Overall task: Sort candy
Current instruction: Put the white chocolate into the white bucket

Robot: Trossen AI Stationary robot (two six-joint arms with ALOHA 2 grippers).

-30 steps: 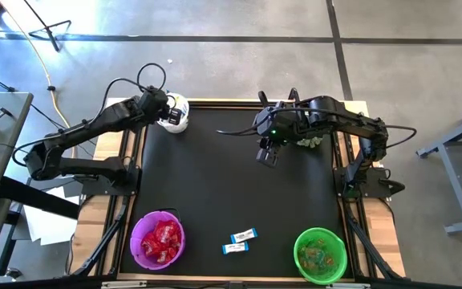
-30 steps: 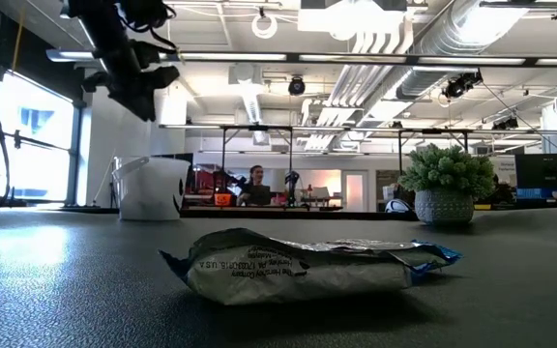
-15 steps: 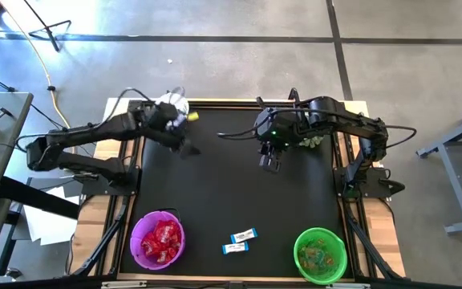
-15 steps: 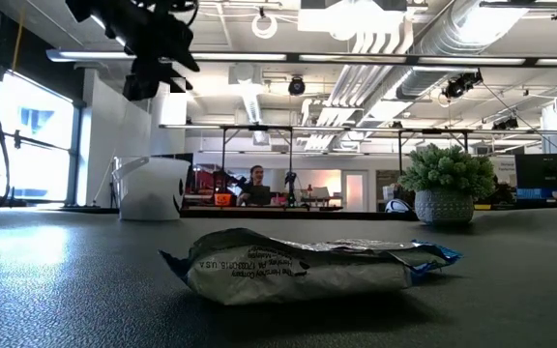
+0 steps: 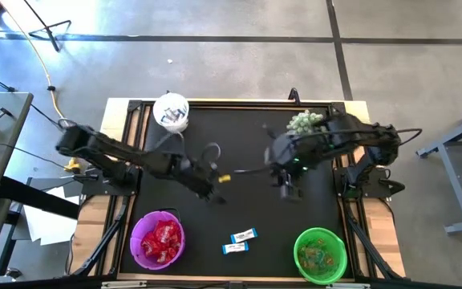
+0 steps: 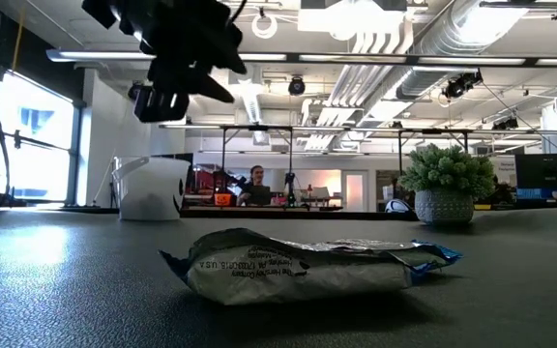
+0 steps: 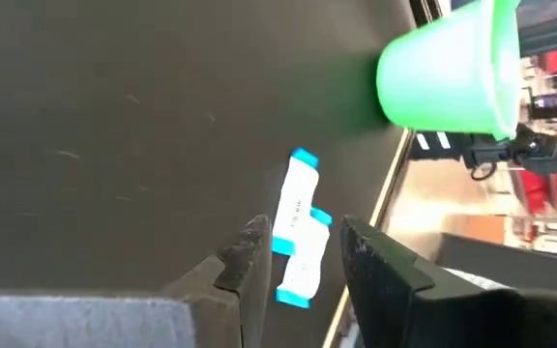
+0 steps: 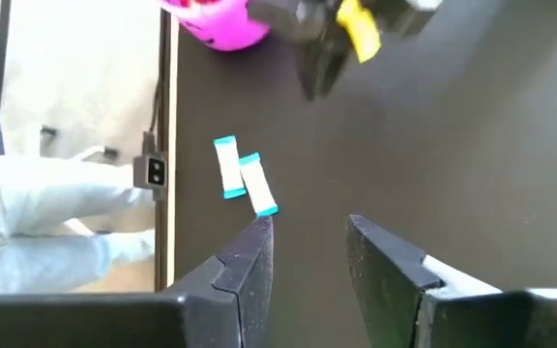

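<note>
Two blue-and-white candy bars [image 5: 241, 241] lie flat on the black mat near the table's front edge; they also show in the left wrist view [image 7: 298, 208] and the right wrist view [image 8: 242, 174]. In the low view one of the candy bars [image 6: 307, 266] lies close to the camera. Red candy fills the purple bowl [image 5: 158, 239], and greenish candy the green bowl [image 5: 320, 254]. My left gripper [image 5: 215, 191] [image 7: 303, 232] hovers open over the mat's middle, pointing slantwise down toward the bars. My right gripper [image 5: 285, 189] [image 8: 309, 227] hangs open, higher, right of it.
A white bowl [image 5: 172, 112] stands at the far left corner and a spiky green plant in a pot [image 5: 305, 122] at the far right. Bare black mat [image 5: 239, 152] lies between the two arms and the far edge. A person [image 6: 256, 184] sits far off in the room.
My left gripper has swung from the white bowl at the far left toward the mat's middle and the near edge, sinking and tipping to point down at the bars. My right gripper has drifted toward the near edge and a little right, uncovering the plant.
</note>
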